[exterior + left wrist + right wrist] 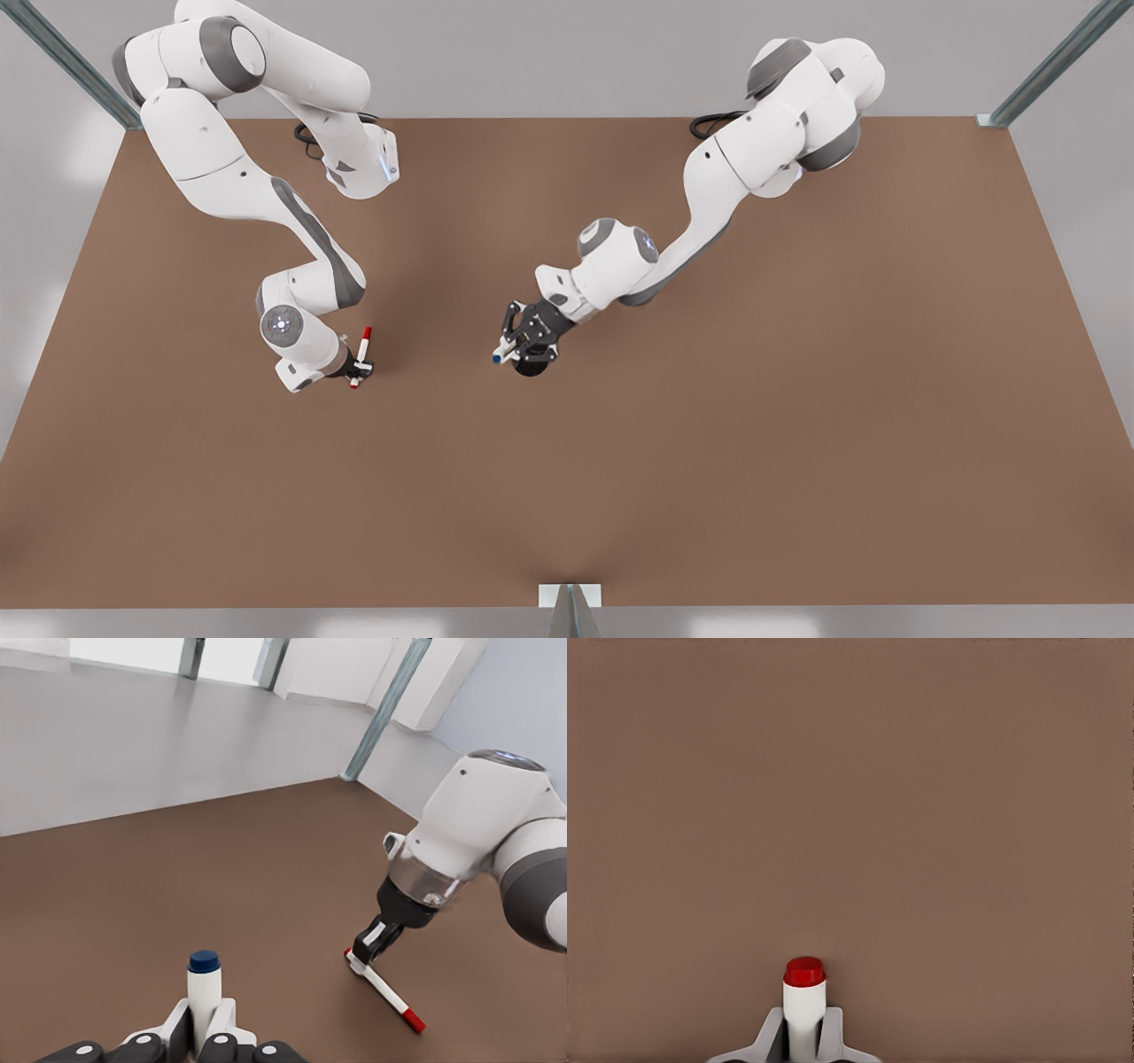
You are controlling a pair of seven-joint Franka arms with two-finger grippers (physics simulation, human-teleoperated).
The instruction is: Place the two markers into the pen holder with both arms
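We look down on a wide brown tabletop point(709, 461) with both arms reaching in from its far edge. The arm on the front view's right ends in the left pincer point(523, 344), pressed around the blue-capped marker point(501, 353), and it hangs directly over the pen holder point(532, 365), whose dark rim peeks out just beneath it. The arm on the front view's left carries the right pincer point(359, 366), which pinches the red-capped marker point(361, 352) low over bare tabletop, well apart from the holder.

We judge both pick-ups done and the first drop-in now in hand. The next move, as we see it, calls for tilting the blue marker nearer to upright, centring it over the round rim, then spreading the fingers; the red marker has to wait its turn and travel across.

The left wrist view gives us the blue cap point(204, 961) poking out between pale fingertips point(229, 1017), and farther off the other pincer point(379, 941) holding the red marker point(386, 990) slanted, one end touching or nearly touching the tabletop. The right wrist view shows the red cap point(804, 972) against plain brown. The front view gives us the holder and how far it lies from each marker.
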